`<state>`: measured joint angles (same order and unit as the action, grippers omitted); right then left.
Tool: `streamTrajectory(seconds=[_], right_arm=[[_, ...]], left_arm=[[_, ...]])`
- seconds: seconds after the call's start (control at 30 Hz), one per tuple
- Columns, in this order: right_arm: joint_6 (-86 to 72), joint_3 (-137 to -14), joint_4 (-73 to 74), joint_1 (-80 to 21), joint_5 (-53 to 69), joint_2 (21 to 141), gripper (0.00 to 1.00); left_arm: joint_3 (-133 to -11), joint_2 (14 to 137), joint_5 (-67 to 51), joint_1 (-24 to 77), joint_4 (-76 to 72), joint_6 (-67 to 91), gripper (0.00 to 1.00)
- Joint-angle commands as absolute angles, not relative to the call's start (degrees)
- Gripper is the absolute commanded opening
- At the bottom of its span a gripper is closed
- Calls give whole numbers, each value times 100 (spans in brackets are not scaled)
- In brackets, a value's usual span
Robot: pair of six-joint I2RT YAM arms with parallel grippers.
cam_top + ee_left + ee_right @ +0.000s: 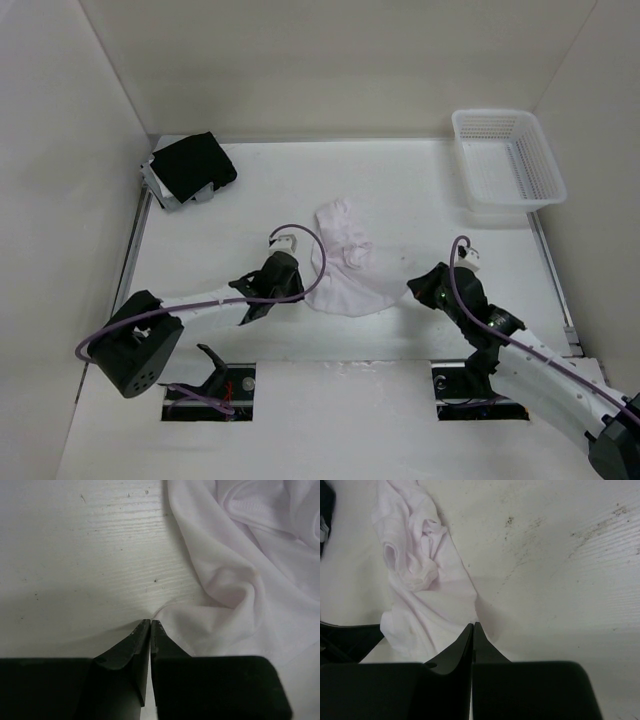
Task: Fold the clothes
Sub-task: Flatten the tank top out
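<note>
Left gripper [150,623] jaws pressed together, pinching near-left corner of clothes [345,275]; right gripper [473,625] same on near-right corner. Clothes crumpled mid-desk [420,190]. Step: corners gripped. Next, probably: lift evenly, fold away.

Soft, even light is falling from above in the overhead view, leaving the white tabletop [400,190] bright and shadows faint. The wrist views are looking dimmer and greyer. There the black fingers [125,650] are reading as featureless dark shapes, and the pale garment [240,580] is nearly washing out against the tabletop.
</note>
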<state>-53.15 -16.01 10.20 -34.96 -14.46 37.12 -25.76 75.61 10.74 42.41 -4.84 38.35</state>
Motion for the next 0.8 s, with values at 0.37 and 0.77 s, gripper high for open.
streamTrajectory(seconds=[0.37, 0.77], right_arm=[[-4685, -3118, 1484, -3669, -1854, 3226, 0], [-2543, -8337, 2312, -6301, -4347, 4006, 0]], left_arm=[[-3979, 4431, 1713, 4109, 1511, 3946, 0], [-7459, 3541, 3296, 4434, 1344, 2761, 0]])
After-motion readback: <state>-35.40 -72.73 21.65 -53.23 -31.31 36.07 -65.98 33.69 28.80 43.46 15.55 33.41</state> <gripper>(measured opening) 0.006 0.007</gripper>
